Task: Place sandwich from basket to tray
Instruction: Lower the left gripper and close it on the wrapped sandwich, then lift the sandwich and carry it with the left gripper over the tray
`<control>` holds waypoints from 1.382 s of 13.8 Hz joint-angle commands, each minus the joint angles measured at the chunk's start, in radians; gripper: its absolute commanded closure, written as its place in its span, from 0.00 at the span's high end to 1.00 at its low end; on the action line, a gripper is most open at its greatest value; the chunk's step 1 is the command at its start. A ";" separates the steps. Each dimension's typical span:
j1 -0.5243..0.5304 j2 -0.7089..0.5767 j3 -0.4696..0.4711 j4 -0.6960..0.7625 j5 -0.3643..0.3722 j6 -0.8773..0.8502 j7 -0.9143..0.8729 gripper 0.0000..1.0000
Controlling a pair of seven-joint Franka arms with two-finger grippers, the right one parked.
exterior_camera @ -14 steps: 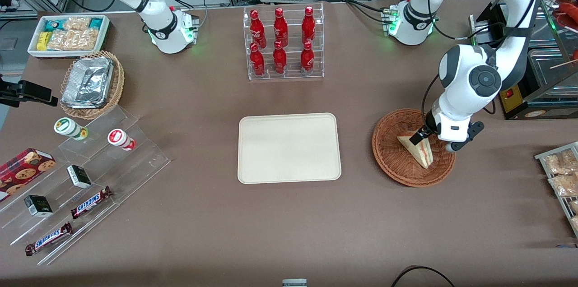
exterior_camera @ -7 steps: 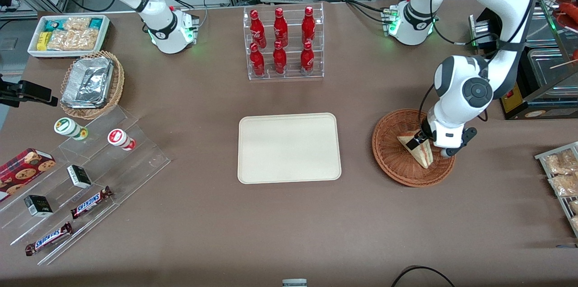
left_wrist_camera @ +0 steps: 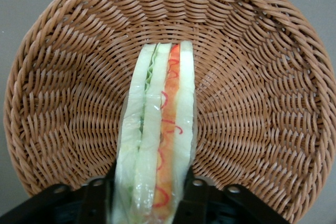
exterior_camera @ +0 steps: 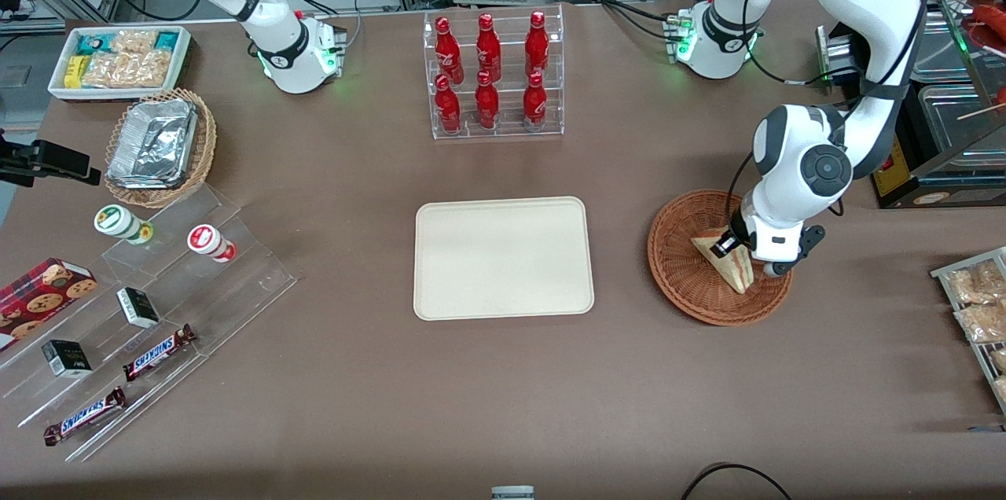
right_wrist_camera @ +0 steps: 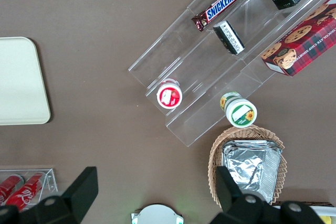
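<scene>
1. Straddling the sandwich (left_wrist_camera: 157, 145), the gripper (exterior_camera: 727, 243) is low inside the round wicker basket (exterior_camera: 677, 264), one finger (left_wrist_camera: 97, 198) on each bread face
2. Whether the fingers press the bread or only flank it, I cannot tell
3. The sandwich stands on edge in the basket, its red-orange and green filling layers facing up
4. The cream tray (exterior_camera: 503, 258) lies flat on the brown table (exterior_camera: 503, 390), well apart from the basket, toward the parked arm's end
</scene>
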State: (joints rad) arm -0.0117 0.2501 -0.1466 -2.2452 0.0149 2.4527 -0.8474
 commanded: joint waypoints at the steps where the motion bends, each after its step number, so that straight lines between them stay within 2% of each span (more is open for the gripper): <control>1: -0.004 -0.041 -0.001 0.033 -0.003 -0.084 -0.010 0.00; 5: -0.028 -0.051 -0.008 0.171 -0.003 -0.253 -0.004 0.00; 9: -0.083 -0.019 -0.030 0.288 0.008 -0.314 0.008 0.00; 11: -0.128 0.032 -0.031 0.369 0.007 -0.380 0.095 0.00; 15: -0.289 0.156 -0.031 0.519 0.000 -0.409 0.116 0.00; 19: -0.418 0.291 -0.030 0.660 0.000 -0.412 0.018 0.00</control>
State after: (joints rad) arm -0.3809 0.4561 -0.1883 -1.6985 0.0154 2.0804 -0.7918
